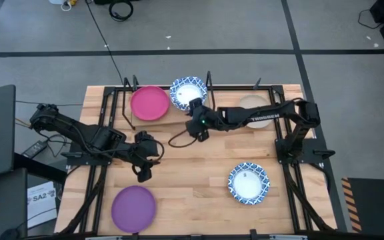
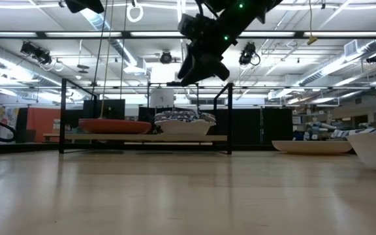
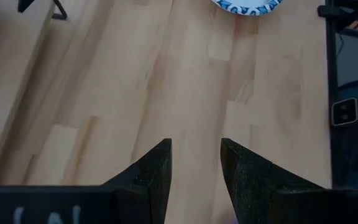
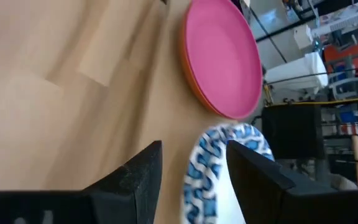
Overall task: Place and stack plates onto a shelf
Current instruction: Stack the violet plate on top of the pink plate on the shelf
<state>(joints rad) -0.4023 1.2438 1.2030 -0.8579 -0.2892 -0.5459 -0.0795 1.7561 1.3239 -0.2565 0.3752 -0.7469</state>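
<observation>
The shelf stands at the table's far edge. On it a pink plate lies on an orange one. Beside it sit blue-and-white plates, which the low view shows as a stack. My right gripper hovers open above that stack's near rim and clear of it. A beige plate, another blue-and-white plate and a purple plate lie on the table. My left gripper is open over bare wood, just beyond the purple plate.
The shelf's black upright posts stand on either side of the plates. The right arm reaches over the beige plate. Bare tabletop lies between the shelf and the near plates. A dark cable loops below the right wrist.
</observation>
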